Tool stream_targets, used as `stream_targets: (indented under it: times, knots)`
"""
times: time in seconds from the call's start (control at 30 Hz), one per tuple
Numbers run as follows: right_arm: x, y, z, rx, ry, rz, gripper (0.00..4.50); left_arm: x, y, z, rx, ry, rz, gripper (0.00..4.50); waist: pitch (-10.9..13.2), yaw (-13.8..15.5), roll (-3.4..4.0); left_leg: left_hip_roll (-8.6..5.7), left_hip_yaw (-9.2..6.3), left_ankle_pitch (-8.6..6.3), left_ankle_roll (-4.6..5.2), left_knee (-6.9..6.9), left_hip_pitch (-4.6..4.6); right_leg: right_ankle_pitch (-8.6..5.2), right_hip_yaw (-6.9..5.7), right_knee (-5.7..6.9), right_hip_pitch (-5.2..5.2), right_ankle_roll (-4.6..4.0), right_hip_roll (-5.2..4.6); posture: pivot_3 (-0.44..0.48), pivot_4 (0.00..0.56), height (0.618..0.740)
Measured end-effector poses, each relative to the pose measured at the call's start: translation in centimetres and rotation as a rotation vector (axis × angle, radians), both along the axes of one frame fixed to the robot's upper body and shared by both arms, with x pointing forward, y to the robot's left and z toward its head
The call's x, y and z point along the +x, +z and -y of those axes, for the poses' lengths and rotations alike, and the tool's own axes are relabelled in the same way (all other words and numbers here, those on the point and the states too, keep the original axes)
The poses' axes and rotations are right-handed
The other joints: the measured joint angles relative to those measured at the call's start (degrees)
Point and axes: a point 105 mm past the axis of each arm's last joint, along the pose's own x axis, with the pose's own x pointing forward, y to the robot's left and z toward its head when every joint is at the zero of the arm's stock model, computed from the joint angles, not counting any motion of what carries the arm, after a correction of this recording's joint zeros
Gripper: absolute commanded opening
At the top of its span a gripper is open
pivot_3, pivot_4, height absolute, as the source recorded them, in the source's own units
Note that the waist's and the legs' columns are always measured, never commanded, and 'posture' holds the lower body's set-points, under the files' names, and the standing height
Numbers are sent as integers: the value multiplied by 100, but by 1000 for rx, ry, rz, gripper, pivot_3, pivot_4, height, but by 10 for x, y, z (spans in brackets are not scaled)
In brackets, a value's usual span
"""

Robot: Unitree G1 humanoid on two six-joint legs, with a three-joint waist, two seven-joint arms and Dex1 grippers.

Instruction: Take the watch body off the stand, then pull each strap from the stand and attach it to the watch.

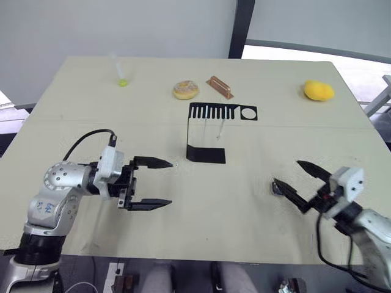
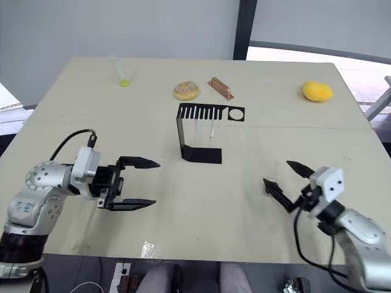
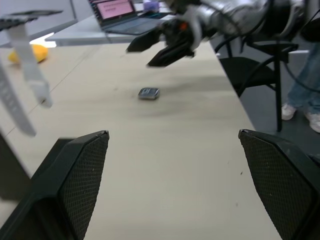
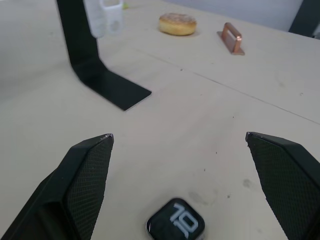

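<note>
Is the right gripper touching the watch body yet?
Apart. In the right wrist view the watch body lies flat on the table with bare tabletop between it and each finger of the open right gripper.

The stand (image 2: 198,131) holds two white straps (image 2: 203,127) under its slotted top; the left gripper (image 2: 145,183) gapes to its left, the right gripper (image 2: 286,175) gapes well to its right
</note>
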Motion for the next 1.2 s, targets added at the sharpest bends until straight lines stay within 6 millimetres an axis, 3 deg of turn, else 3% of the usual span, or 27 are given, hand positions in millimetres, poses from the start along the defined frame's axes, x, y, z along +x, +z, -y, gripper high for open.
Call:
stream_targets:
  times: [0.17,0.27,0.33,0.43,0.57,0.77,0.83,1.0,1.2]
  knots:
    - [-35,-1,42,-102,-65,-5,4480,5,-15,-53,-4,286,7,4500,-1,24,-11,0,3,-25,11,-2,24,3,-3,-37,41,4,-13,0,150,740]
    - [-61,-19,94,-146,-225,-96,4480,-8,-42,-97,9,489,-54,4500,-1,23,-11,-5,7,-33,17,-13,21,3,-9,-58,40,4,-28,0,150,740]
    - [-74,-26,122,-167,-321,-107,4480,-16,-54,-115,-6,584,-81,4500,-1,27,-12,-11,8,-34,18,-15,20,3,-13,-67,39,5,-41,0,150,740]
    - [-83,-36,144,-176,-382,-115,4480,-16,-54,-124,-14,654,-45,4500,-5,39,-19,-14,9,-30,18,-15,20,8,-25,-65,43,5,-58,0,150,740]
    - [-76,-41,146,-169,-363,-94,4480,-9,-49,-121,17,702,-36,4500,-13,39,2,-17,15,-28,19,-22,17,9,-26,-68,42,7,-67,0,150,740]
    - [-43,-45,112,-86,-242,-19,4480,1,-29,-83,-58,663,-41,4500,-19,27,14,-17,15,-19,12,-50,18,10,-34,-75,38,8,-63,0,150,740]
    - [-29,-40,88,-6,-172,50,4480,10,-18,-65,-172,680,-68,4500,-21,26,21,-18,15,-12,14,-45,19,12,-35,-61,38,13,-62,0,150,740]
    - [-6,-24,20,111,38,152,4480,19,-1,-13,-267,629,-53,4500,-22,44,22,-19,12,-7,10,-30,18,15,-34,-43,38,19,-49,0,150,740]
    - [17,-12,-55,218,236,217,4480,32,-4,56,-312,594,-80,4500,-22,49,22,-22,11,-12,9,11,5,22,-30,-39,38,31,-42,0,150,740]
